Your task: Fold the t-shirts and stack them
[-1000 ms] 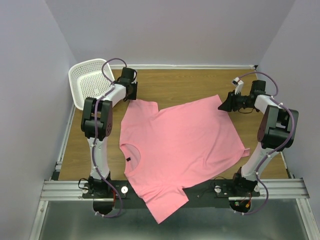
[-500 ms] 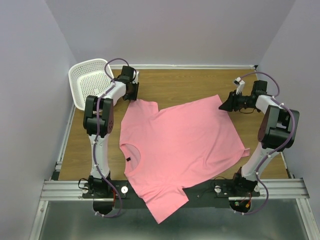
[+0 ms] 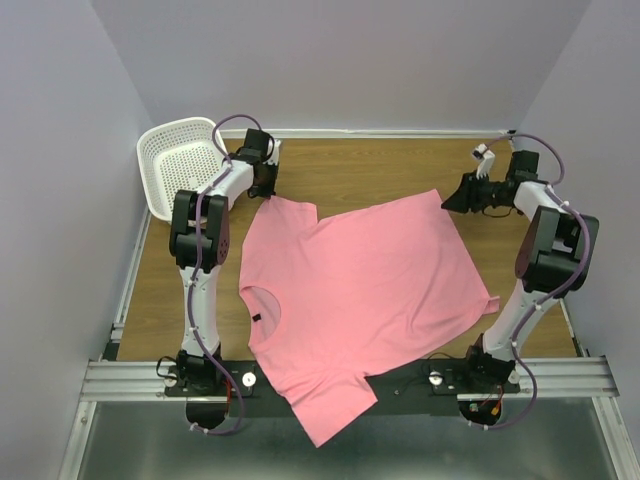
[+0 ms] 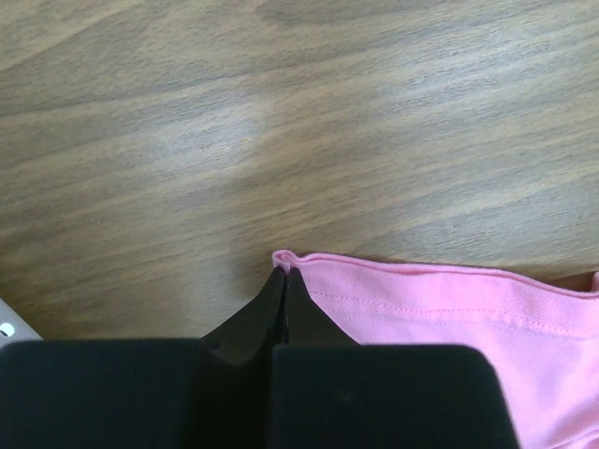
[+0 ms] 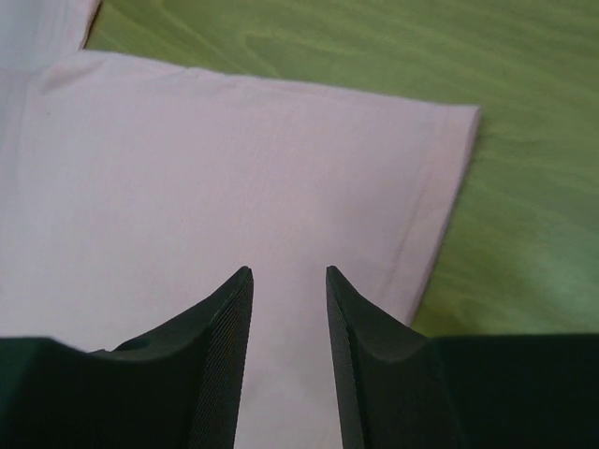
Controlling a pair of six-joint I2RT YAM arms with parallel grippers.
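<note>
Wooden table bears the pink t-shirt spread flat, still unfolded; left gripper pinches its sleeve corner, right gripper hangs spread above the hem corner; next, I judge: lower, close, fold

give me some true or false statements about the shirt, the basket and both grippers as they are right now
1. The shirt lies spread out flat, not folded. True.
2. The right gripper is clamped shut on cloth. False: its fingers are apart, above the shirt near one corner.
3. The left gripper has its fingers closed at a corner of the shirt. True.
4. The basket sits at the far right. False: it is at the far left corner of the table.
5. Part of the shirt hangs over the near edge of the table. True.
</note>
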